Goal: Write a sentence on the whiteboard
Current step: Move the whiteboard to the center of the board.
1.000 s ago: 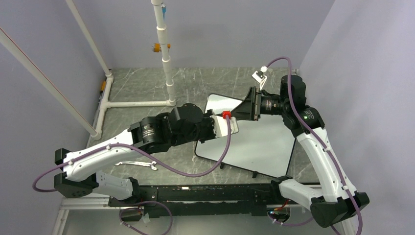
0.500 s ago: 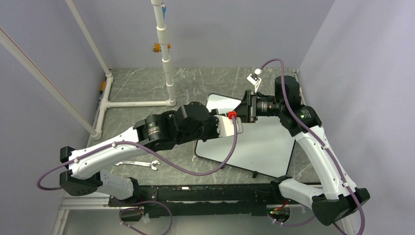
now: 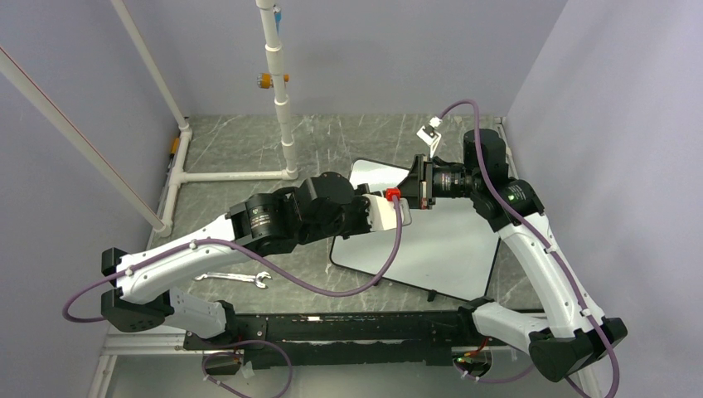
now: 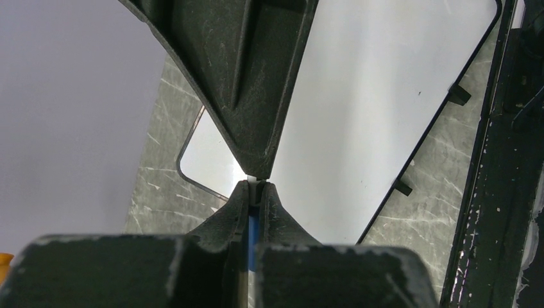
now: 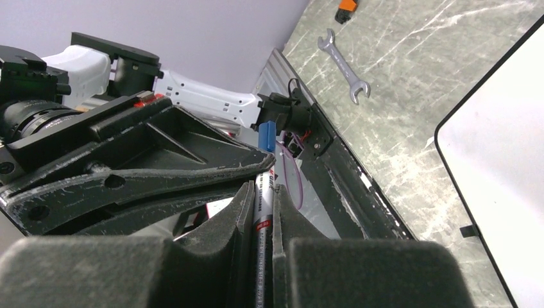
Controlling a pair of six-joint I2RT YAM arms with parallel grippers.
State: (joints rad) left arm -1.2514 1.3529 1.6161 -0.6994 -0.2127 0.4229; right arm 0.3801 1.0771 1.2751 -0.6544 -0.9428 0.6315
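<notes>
The right gripper (image 5: 263, 187) is clamped shut on a slim white-barrelled marker pen (image 5: 263, 215). The left gripper (image 4: 255, 185) pinches a blue-and-white end, apparently of that same pen. The two meet tip to tip, which looks like a cap pull. Beneath them, centre-right in the overhead frame, the large glossy white rectangular whiteboard (image 3: 452, 245) with a thin black rim lies flat on the grey marbled table (image 3: 232, 149), bare of writing. It looks light, stiff and slick-faced — likely to skid under pen pressure, so steady it at the rim near a corner.
</notes>
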